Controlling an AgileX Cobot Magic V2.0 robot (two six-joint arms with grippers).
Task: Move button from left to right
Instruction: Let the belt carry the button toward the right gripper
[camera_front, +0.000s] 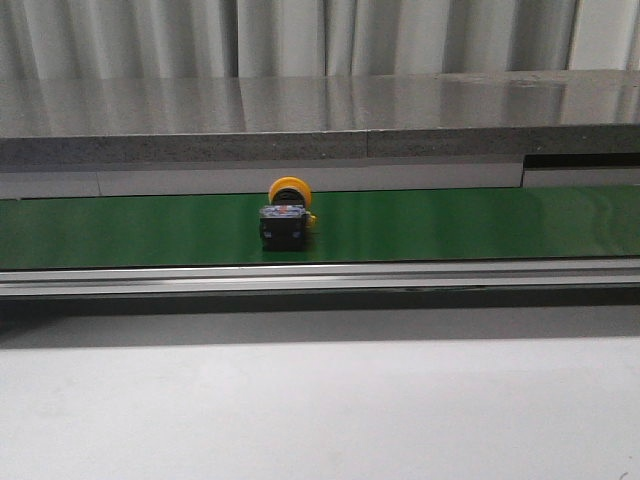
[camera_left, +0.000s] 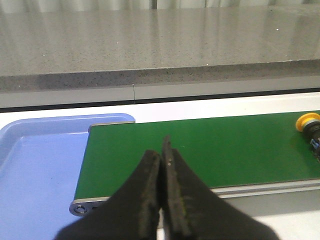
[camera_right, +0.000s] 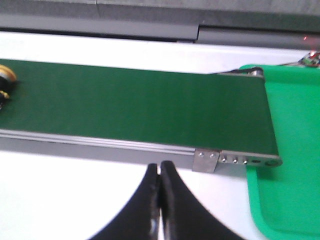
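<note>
Front view: the button (camera_front: 285, 215) lies mid-belt on the green conveyor (camera_front: 450, 225), untouched. Left wrist view: the left tool (camera_left: 161, 156) is clenched, empty, button at 3 o'clock. Right wrist view: the right tool (camera_right: 160, 170) is clenched beside the green tray (camera_right: 292, 150); it may miss a moving button.

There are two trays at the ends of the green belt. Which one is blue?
The blue plastic tray sits at the belt's left end, by the left gripper. The green plastic tray sits at the right end.

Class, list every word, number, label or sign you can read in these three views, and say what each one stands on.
None can be read.
Button: small coloured marks on its black body, too blurred to read.
Green belt, blue tray, green tray: no text visible.
</note>
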